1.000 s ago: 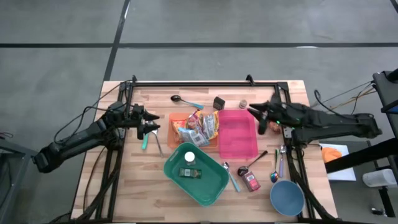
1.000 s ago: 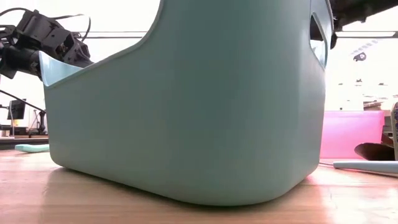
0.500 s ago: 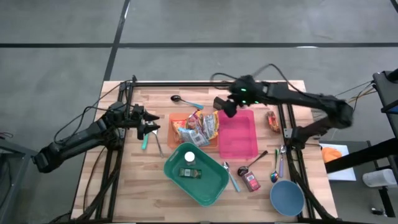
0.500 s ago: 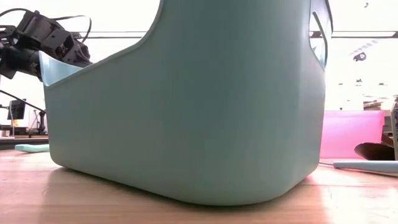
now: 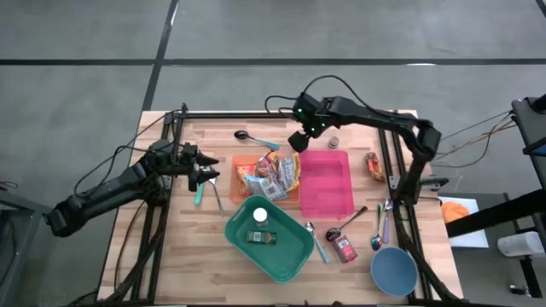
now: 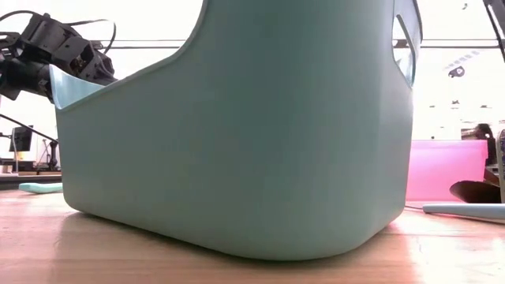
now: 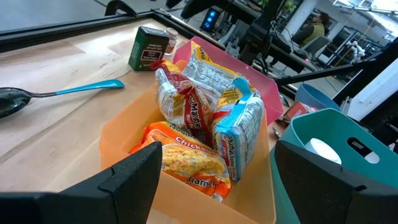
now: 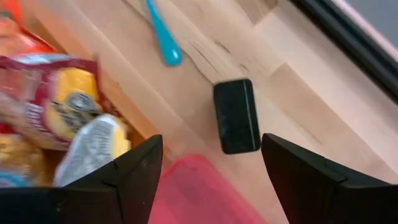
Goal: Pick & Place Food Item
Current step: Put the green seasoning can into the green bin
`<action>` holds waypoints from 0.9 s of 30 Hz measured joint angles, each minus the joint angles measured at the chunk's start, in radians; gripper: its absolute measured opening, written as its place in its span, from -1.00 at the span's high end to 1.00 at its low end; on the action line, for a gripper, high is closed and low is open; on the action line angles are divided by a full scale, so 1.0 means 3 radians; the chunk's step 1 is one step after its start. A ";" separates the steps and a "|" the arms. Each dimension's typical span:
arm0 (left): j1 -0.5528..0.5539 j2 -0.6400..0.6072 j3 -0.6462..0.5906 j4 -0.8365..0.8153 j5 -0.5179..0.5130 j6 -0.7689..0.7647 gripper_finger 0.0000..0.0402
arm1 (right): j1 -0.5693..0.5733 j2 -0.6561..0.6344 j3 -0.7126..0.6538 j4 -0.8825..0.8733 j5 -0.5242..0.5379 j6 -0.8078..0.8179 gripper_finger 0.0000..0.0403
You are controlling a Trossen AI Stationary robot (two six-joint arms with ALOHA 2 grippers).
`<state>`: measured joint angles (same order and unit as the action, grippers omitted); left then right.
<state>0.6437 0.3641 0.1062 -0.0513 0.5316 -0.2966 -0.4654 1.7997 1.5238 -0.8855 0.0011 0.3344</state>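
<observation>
Crinkled red, yellow and blue noodle packets (image 5: 271, 173) fill the orange bin (image 7: 124, 134); both grippers' jaws apart, empty.

We look down on a grey floor (image 5: 77, 34) crossed by dark lines, with the light wood tabletop (image 5: 196, 273) at its middle. From low down, across it we see a bright white glare. Beyond it we see a person (image 7: 313, 23) seated among dark frames.
</observation>
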 joint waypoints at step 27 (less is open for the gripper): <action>-0.0001 -0.0001 0.0000 -0.0011 0.0000 0.0000 -0.57 | -0.0159 0.0226 -0.0098 0.0271 -0.0097 -0.0839 -0.35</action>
<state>0.6434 0.3637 0.1062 -0.0545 0.5316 -0.2966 -0.5132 1.8675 1.4943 -0.8043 -0.0281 0.0826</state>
